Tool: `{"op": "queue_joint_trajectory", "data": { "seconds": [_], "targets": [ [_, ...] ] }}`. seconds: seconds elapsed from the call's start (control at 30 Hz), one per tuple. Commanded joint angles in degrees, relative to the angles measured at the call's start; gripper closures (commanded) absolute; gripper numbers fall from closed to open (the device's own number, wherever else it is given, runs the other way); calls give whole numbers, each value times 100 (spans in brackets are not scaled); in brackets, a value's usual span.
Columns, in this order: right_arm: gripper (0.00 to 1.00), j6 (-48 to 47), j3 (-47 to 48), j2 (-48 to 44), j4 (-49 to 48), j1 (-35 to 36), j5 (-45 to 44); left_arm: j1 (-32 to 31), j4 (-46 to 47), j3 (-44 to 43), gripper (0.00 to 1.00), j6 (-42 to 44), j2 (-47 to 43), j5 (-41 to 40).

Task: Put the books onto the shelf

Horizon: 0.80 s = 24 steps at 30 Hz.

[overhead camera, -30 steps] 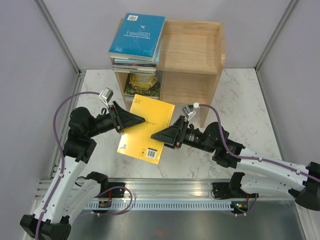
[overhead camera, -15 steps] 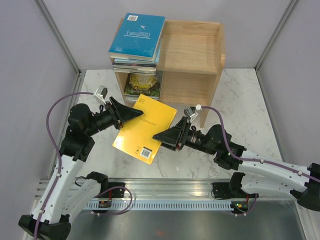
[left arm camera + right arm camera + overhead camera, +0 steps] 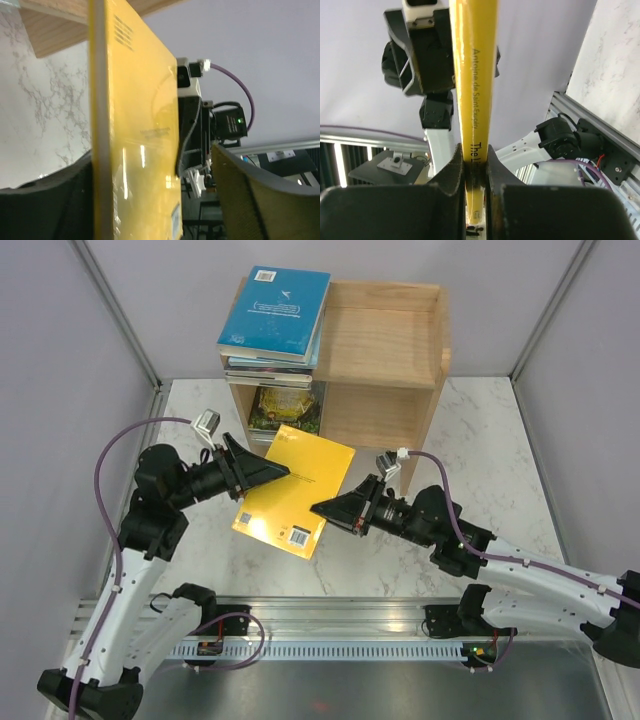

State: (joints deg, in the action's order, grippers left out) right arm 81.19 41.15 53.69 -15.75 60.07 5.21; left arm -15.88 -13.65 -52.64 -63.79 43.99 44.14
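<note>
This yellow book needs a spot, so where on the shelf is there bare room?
Shelf top tier, right half: bare wood between the book stack and the right rim. Lower tier, right of the green book, looks bare too. The left side is crowded.

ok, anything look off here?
The blue book topping the stack on the shelf sits skewed, one corner hanging past the shelf's left edge. Otherwise nothing: the yellow book is simply clamped at its spine by the right gripper.

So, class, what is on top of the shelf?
A stack of books at the left end of the shelf, a blue book uppermost. Only the edges of those beneath show; their covers are hidden.
</note>
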Motion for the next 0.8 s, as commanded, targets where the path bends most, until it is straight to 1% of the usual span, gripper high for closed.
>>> {"op": "queue_joint_trajectory", "data": {
  "seconds": [0.0, 0.03, 0.07, 0.1, 0.17, 0.27, 0.3, 0.37, 0.4, 0.47, 0.5, 0.53, 0.6, 0.7, 0.73, 0.77],
  "targets": [
    [100, 82, 227, -105, -157, -171, -267, -12, -259, -404, 15, 736, -154, 481],
    [100, 81, 236, -122, -157, -198, -249, -20, -374, -448, 11, 910, -145, 455],
    [100, 73, 253, -148, -157, -207, -231, -29, -471, -483, 5, 999, -127, 446],
    [100, 73, 245, -166, -139, -215, -214, -21, -576, -545, 0, 1078, -119, 412],
    [100, 64, 254, -245, -104, -259, -179, -12, -823, -598, 0, 1272, -75, 394],
    [100, 90, 227, -306, -104, -268, -117, -12, -824, -580, 13, 1308, -22, 455],
    [100, 82, 227, -307, -113, -268, -82, -12, -824, -598, 21, 1316, 13, 473],
    [100, 81, 227, -280, -174, -268, 49, -12, -824, -624, 33, 1334, 57, 473],
    [100, 81, 219, -280, -200, -259, 94, -12, -824, -642, 48, 1334, 75, 516],
    [100, 73, 236, -254, -201, -259, 146, -20, -806, -659, 67, 1308, 163, 560],
    [100, 73, 236, -245, -201, -259, 155, -12, -806, -668, 91, 1299, 189, 630],
    [100, 64, 227, -236, -209, -259, 155, -12, -789, -677, 97, 1281, 224, 666],
    [100, 64, 245, -210, -209, -268, 155, -20, -674, -660, 98, 1246, 207, 815],
    [100, 81, 262, -140, -183, -268, 164, -12, -648, -651, 98, 1193, 119, 763],
    [98, 81, 262, -122, -166, -268, 173, -12, -648, -642, 98, 1150, 101, 737],
    [74, 99, 262, -105, -148, -268, 164, -20, -648, -625, 98, 1115, 32, 675]
  ]
}}
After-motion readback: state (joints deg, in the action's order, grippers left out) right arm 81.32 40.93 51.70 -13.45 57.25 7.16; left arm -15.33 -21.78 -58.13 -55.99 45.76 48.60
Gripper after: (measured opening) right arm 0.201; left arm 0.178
